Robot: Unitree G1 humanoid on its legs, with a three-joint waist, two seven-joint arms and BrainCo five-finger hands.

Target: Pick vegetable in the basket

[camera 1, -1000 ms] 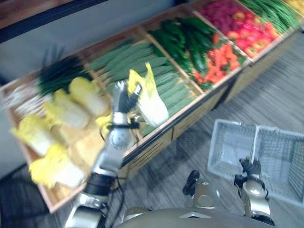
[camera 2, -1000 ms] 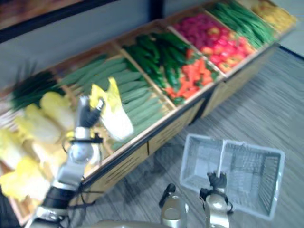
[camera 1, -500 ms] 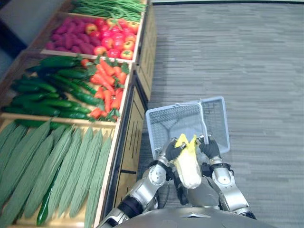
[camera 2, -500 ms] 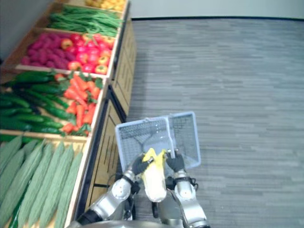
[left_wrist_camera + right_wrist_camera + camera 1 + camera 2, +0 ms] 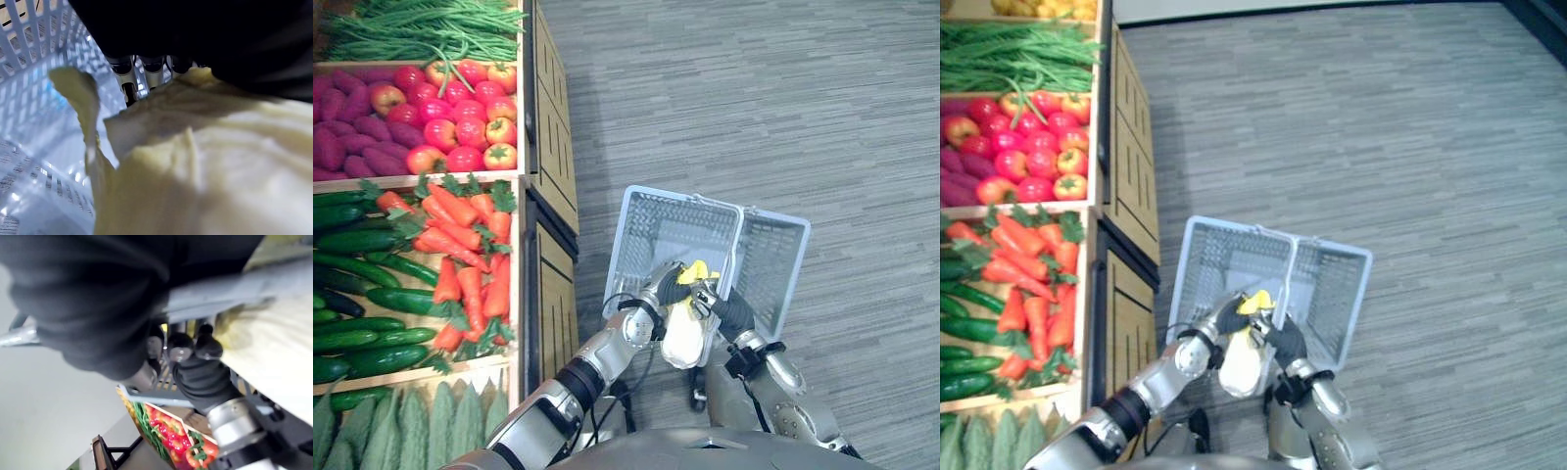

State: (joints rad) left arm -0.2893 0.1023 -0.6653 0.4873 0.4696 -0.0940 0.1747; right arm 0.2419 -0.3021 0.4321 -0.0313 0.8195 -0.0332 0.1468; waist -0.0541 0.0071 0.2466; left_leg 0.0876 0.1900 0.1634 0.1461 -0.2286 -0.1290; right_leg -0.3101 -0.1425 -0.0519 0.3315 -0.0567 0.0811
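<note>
A pale napa cabbage [image 5: 685, 335] with yellow leaf tips hangs at the near rim of the light grey plastic basket [image 5: 651, 220], tips pointing into it. My left hand [image 5: 663, 287] lies against the cabbage's leafy end. In the left wrist view its fingers [image 5: 131, 77] reach fairly straight past the cabbage [image 5: 220, 161] toward the basket's mesh. My right hand [image 5: 732, 313] is curled round the basket's handle [image 5: 736, 245] and holds the basket off the floor. The handle [image 5: 230, 284] also runs as a grey bar through the right wrist view.
A wooden display stand [image 5: 548, 245] runs along the left. Its bins hold carrots [image 5: 460, 264], cucumbers [image 5: 352, 294], red fruit [image 5: 460, 108], purple tubers [image 5: 352, 147] and green beans [image 5: 421, 29]. Grey plank floor [image 5: 783, 98] lies to the right.
The camera has swung from the stand toward the floor. My left hand has carried the cabbage from above the stand to the basket, and its fingers have loosened. The right hand keeps the handle.
</note>
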